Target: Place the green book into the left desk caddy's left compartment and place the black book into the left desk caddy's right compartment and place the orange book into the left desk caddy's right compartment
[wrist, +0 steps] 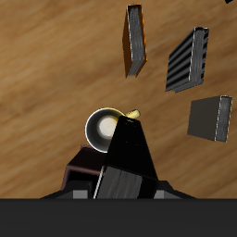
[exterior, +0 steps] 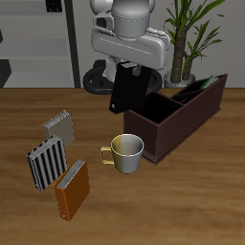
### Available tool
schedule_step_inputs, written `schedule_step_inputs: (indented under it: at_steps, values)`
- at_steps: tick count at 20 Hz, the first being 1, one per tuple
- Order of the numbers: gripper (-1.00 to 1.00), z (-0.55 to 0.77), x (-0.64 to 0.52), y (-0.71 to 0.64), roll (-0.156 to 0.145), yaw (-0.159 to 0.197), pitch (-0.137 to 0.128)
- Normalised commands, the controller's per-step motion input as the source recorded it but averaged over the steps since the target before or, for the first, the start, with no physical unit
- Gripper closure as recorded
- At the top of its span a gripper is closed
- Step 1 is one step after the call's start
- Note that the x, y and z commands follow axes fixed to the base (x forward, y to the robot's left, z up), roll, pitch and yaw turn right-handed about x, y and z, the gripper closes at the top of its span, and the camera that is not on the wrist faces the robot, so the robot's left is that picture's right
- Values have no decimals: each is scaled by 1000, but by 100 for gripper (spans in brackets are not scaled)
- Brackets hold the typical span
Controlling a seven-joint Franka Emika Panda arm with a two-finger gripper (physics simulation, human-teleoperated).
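Black book (exterior: 128,91) hangs clamped in the pincer (exterior: 127,69) beside the left desk caddy (exterior: 182,120). Orange book (exterior: 72,189) stands on the table (exterior: 191,206).

**Books and caddy: current state**

The black book (exterior: 127,91) is held upright above the dark-brown left desk caddy (exterior: 182,120). A green book (exterior: 194,87) is seen tilted inside the caddy. The orange book (exterior: 73,189) is standing upright near the table's front edge.

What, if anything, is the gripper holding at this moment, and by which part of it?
The gripper holds the black book, gripped at its upper end so that it hangs down above the table, beside the desk caddy.
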Motion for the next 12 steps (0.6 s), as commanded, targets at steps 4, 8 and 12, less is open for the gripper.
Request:
schedule_step_inputs:
  at_steps: [4,8,12]
  values:
    - [100,56,-501,269,45,-61,-9]
    - [100,99,-486,313,6,-42,-57]
    - [100,-37,-312,341,34,5,-27]
